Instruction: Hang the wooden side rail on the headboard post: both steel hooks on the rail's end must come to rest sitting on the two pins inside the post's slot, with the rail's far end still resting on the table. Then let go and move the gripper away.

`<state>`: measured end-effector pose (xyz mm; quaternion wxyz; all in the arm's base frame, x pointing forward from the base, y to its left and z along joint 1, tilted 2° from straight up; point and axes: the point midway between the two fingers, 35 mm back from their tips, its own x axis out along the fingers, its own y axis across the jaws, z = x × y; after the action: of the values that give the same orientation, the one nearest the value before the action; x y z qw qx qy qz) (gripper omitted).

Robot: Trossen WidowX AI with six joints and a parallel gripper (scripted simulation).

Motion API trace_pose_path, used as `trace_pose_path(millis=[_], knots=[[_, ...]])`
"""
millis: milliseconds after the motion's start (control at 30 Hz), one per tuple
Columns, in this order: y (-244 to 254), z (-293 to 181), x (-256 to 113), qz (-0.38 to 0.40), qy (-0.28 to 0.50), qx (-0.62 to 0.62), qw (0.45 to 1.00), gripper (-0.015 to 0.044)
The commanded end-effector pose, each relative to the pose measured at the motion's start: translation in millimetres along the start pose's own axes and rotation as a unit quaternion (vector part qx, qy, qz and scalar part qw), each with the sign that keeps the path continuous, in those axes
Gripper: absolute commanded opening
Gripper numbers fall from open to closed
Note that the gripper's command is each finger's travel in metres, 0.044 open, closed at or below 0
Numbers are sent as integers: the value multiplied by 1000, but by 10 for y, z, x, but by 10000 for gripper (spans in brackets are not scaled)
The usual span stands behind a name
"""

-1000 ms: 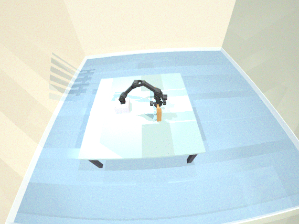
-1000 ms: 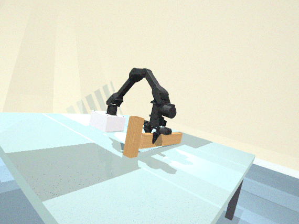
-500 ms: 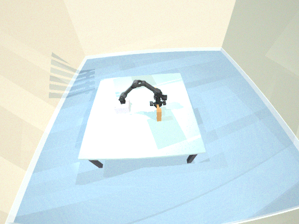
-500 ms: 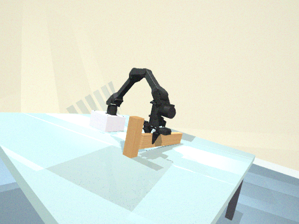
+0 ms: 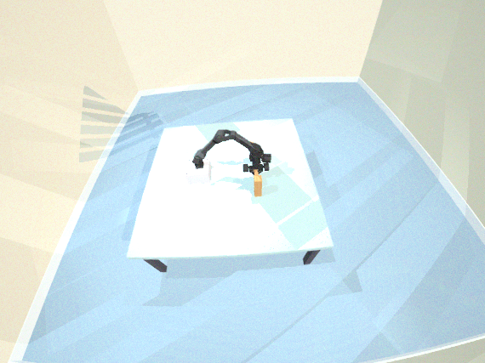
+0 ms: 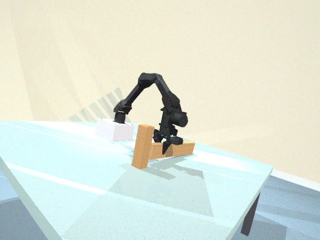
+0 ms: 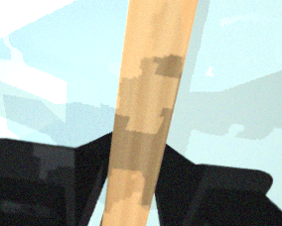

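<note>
The wooden headboard post [image 5: 258, 187] [image 6: 142, 146] stands upright on the table [image 5: 191, 226] [image 6: 112, 208]. The wooden side rail [image 6: 183, 149] [image 7: 149, 89] runs back from the post, its near end at or against the post's rear side; I cannot tell if they touch. My gripper [image 6: 167, 149] [image 7: 134, 136] is shut on the rail, one finger on each side, close behind the post. The rail looks nearly level and low over the table; whether its far end rests on the table is unclear. The hooks, the pins and the slot are hidden.
The arm's base stands on a white block [image 5: 198, 173] [image 6: 115, 130] to the left of the post. The arm arches from there over to the rail. Shadows fall across the table, and the table's front edge [image 5: 230, 254] lies in front of the post.
</note>
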<state>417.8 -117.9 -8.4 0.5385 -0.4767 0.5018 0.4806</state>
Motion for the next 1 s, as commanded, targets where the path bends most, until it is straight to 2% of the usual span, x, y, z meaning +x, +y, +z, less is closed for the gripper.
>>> trace_pose_path(millis=[0,967], knots=[[-28,-34,-61,-7,4,-1,1000,0],[-53,-59,-68,-7,5,-1,1000,0]])
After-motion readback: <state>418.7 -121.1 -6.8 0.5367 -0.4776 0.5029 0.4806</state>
